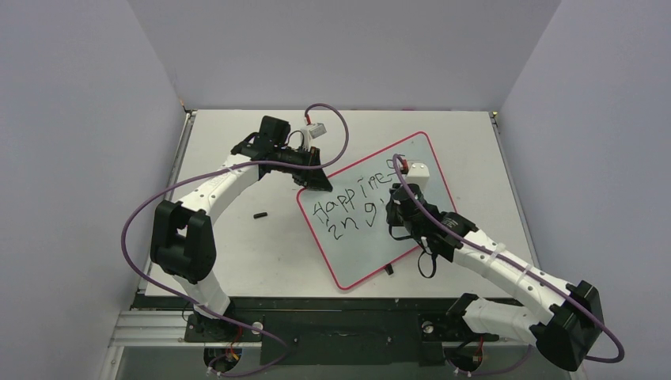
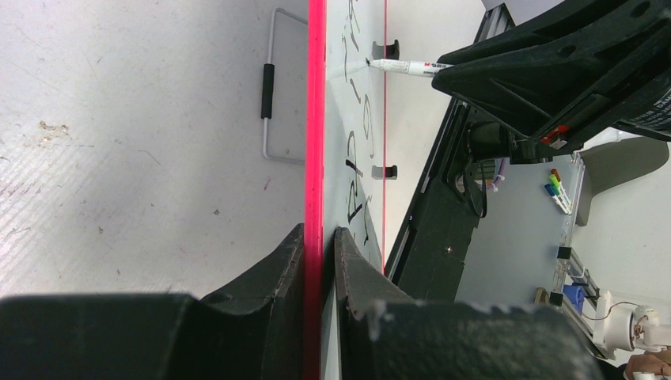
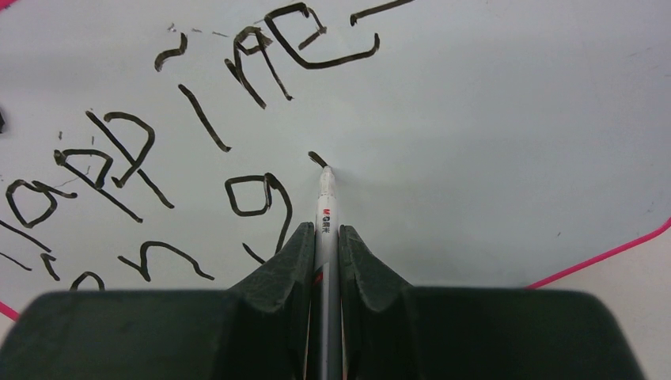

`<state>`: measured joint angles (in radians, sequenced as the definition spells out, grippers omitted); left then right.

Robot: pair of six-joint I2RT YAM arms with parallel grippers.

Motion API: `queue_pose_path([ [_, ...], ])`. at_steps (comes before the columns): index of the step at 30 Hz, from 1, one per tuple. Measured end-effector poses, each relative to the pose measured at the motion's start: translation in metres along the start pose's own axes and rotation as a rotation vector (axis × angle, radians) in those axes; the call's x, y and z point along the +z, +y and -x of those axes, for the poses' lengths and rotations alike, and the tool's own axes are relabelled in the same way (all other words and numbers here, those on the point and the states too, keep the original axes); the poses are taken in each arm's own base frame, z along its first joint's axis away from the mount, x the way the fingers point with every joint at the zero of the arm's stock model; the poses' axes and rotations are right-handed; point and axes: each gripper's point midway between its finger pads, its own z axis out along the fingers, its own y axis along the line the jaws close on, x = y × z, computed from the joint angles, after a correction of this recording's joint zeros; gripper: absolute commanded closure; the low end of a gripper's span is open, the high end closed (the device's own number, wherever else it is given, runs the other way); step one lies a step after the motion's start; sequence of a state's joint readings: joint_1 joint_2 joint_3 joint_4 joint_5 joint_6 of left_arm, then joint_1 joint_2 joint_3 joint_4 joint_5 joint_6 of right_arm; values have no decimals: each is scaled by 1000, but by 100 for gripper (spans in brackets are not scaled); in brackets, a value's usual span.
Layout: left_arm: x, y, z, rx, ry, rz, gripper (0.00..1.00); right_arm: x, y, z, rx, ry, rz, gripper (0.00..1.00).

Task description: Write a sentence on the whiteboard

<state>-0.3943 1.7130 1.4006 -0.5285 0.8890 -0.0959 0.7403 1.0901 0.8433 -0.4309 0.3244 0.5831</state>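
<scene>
Whiteboard: held up off the grey table at a tilt, turned at a slant, right of centre between the two arms.
Sentence: two slanted black lines, the upper reading roughly "Happine", the lower "in g".
Left gripper: jaws nearly together, pinching the board's red rim.
Right gripper: jaws closed tight on a white marker.
Marker tip: touches the board at a short stroke just right of the "g".
</scene>
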Motion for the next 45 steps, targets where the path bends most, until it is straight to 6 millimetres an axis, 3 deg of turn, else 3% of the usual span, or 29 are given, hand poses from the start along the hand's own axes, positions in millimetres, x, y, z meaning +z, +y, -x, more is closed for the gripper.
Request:
queue_pose_path([
  [16, 0, -2, 0, 2, -1, -7, 100, -14, -15, -20, -10, 55, -14, 100],
  [26, 0, -3, 1, 5, -1, -8, 100, -29, 6, 29, 15, -34, 41, 100],
  [30, 0, -3, 1, 6, -2, -8, 100, -23, 13, 37, 8, -38, 45, 100],
  [45, 0, -3, 1, 7, -1, -7, 100, 2, 22, 25, -16, 9, 40, 100],
])
